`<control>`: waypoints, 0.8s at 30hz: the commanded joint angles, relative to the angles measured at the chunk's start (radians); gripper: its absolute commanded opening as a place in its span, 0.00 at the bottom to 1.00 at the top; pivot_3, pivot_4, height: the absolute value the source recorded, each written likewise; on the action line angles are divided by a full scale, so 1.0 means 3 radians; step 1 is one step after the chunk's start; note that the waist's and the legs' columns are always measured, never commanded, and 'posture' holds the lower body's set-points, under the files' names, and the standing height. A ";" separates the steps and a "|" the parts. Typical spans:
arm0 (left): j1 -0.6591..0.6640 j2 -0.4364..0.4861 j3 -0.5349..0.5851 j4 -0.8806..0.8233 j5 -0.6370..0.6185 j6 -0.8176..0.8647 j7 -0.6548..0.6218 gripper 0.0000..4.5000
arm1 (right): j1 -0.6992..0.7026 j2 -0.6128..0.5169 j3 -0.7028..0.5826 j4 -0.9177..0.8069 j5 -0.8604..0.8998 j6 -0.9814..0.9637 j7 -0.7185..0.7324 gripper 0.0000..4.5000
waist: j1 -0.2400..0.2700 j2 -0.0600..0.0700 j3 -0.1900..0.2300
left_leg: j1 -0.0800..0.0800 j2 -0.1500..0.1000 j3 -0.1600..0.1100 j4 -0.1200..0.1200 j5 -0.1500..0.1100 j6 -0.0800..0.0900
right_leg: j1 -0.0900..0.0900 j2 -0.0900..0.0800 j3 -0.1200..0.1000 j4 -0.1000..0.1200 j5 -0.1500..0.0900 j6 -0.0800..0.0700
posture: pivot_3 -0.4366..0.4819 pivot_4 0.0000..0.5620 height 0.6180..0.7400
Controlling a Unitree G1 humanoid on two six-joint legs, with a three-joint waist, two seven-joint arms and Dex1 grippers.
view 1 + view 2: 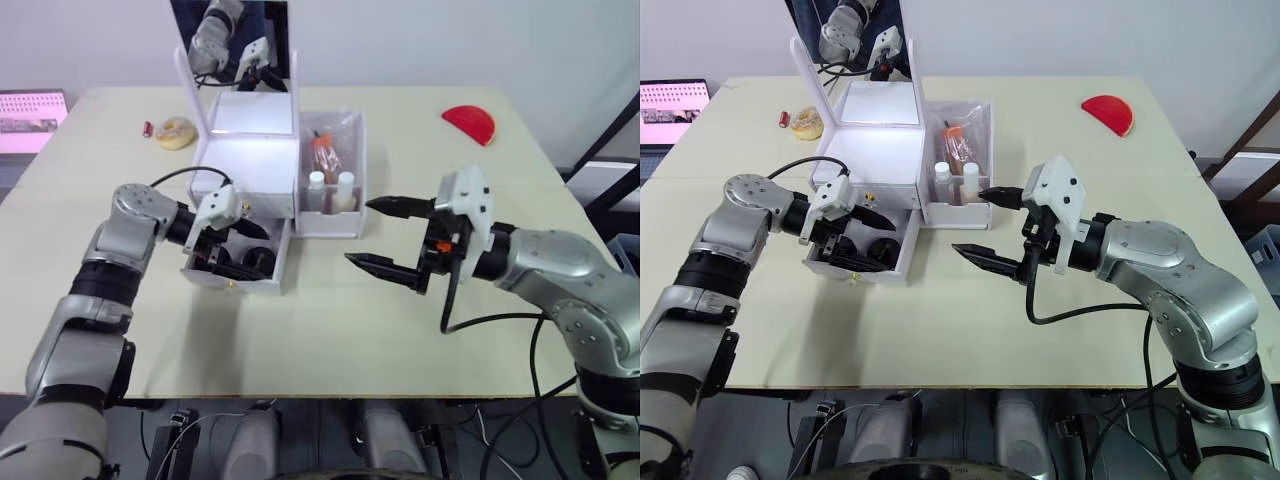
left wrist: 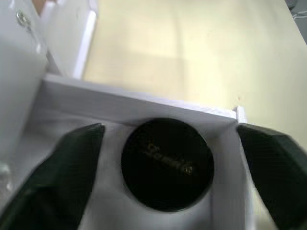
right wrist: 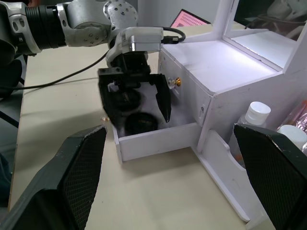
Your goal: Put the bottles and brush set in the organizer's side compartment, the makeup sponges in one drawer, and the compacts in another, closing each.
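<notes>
White organizer [image 1: 248, 150] sits mid-table [image 1: 300, 330]. We see its lower drawer [image 1: 236, 262] pulled open with two black round compacts [image 3: 140, 122] inside, lying flat; the second one is partly behind the left gripper [image 3: 139, 98], so we can't tell how far apart they are. That gripper hangs over the open drawer, fingers spread wide, holding nothing; in the left wrist view one compact [image 2: 167, 164] lies between the fingers, not touched. Side compartment [image 1: 335, 215] holds two white-capped bottles [image 1: 331, 190] upright at the front and a clear packet with orange-brown contents behind; we take it for the brush set [image 1: 325, 145] but can't read it. Upper drawer reads closed, contents hidden. Right gripper [image 1: 385, 235] hovers over bare table just beside the side compartment, fingers wide apart, empty. Red half-round item [image 1: 469, 123] and a pale round item [image 1: 176, 132] lie far back on the table; can't identify either.
</notes>
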 commanded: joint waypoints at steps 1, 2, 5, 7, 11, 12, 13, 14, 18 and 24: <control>-0.0070 0.0037 0.0075 -0.0058 -0.0011 -0.0021 0.0042 0.98 | -0.0043 0.0016 -0.0039 -0.0063 -0.0014 -0.0075 -0.0007 1.00 | 0.0000 0.0000 0.0000 | 0.0000 0.0000 0.0000 0.0000 0.0000 0.0000 | 0.0000 0.0000 0.0000 0.0000 0.0000 0.0000 | 0.48 0.27 1.00; -0.0082 0.0038 0.0084 -0.0064 -0.0030 0.0009 0.0040 0.98 | -0.0044 0.0016 -0.0037 -0.0061 -0.0014 -0.0075 -0.0008 1.00 | -0.0002 0.0000 0.0000 | 0.0000 0.0000 0.0000 0.0000 0.0000 0.0000 | 0.0000 0.0000 0.0000 -0.0001 0.0000 0.0000 | 0.48 0.27 1.00; -0.0118 0.0066 0.0134 -0.0119 -0.0106 0.0121 0.0022 0.98 | -0.0046 0.0017 -0.0033 -0.0054 -0.0014 -0.0076 -0.0006 1.00 | -0.0005 0.0000 0.0000 | 0.0000 0.0000 0.0000 -0.0001 0.0000 0.0000 | 0.0000 0.0000 0.0000 -0.0001 0.0000 0.0000 | 0.48 0.27 1.00; -0.0124 0.0123 0.0171 -0.0207 -0.0193 0.0244 -0.0006 0.98 | -0.0046 0.0020 -0.0026 -0.0048 -0.0021 -0.0079 -0.0005 1.00 | -0.0006 0.0000 0.0000 | -0.0001 0.0000 0.0000 -0.0001 0.0000 0.0000 | 0.0000 0.0000 0.0000 -0.0001 0.0000 0.0001 | 0.48 0.27 1.00; -0.0043 0.0420 0.0229 -0.0627 -0.0608 0.0761 -0.0030 0.98 | -0.0044 0.0024 -0.0020 -0.0047 -0.0024 -0.0077 -0.0002 1.00 | -0.0025 0.0000 0.0002 | -0.0001 0.0000 0.0000 -0.0001 0.0000 0.0000 | -0.0001 0.0000 0.0000 -0.0001 0.0000 0.0001 | 0.48 0.27 1.00; -0.0010 0.0501 0.0245 -0.0727 -0.0704 0.0870 -0.0030 0.93 | -0.0043 0.0024 -0.0021 -0.0048 -0.0024 -0.0076 -0.0001 1.00 | -0.0022 0.0000 0.0002 | -0.0003 0.0000 -0.0001 -0.0002 0.0000 0.0000 | -0.0003 0.0000 0.0000 0.0000 0.0000 0.0001 | 0.48 0.27 1.00; 0.0073 0.0678 0.0285 -0.0897 -0.0891 0.1044 -0.0030 0.87 | -0.0036 0.0017 -0.0033 -0.0051 -0.0019 -0.0074 0.0004 1.00 | -0.0020 0.0000 0.0002 | -0.0003 0.0000 -0.0001 -0.0002 0.0000 0.0000 | -0.0003 0.0000 0.0000 0.0000 -0.0001 0.0002 | 0.48 0.27 1.00; 0.0154 0.0827 0.0343 -0.1036 -0.1022 0.1167 -0.0030 0.81 | -0.0030 0.0010 -0.0047 -0.0052 -0.0011 -0.0071 0.0008 1.00 | -0.0022 -0.0001 0.0002 | -0.0003 0.0000 -0.0001 -0.0002 0.0000 0.0000 | -0.0003 0.0000 0.0000 0.0000 -0.0001 0.0002 | 0.48 0.27 1.00; 0.0549 0.1387 0.0500 -0.1405 -0.1350 0.1389 -0.0030 0.36 | 0.0013 -0.0025 -0.0138 -0.0077 0.0048 -0.0051 0.0029 1.00 | -0.0045 0.0005 0.0003 | -0.0002 0.0001 0.0000 -0.0005 -0.0001 0.0002 | -0.0004 -0.0001 0.0001 -0.0001 -0.0004 0.0004 | 0.48 0.27 1.00; 0.1333 0.1851 0.0668 -0.1772 -0.1313 0.1113 -0.0020 0.00 | 0.0071 -0.0104 -0.0293 -0.0049 0.0118 -0.0064 0.0102 1.00 | -0.0004 0.0006 0.0004 | 0.0000 0.0001 0.0000 -0.0006 -0.0001 0.0002 | -0.0004 -0.0002 0.0000 0.0000 -0.0004 0.0002 | 0.48 0.27 1.00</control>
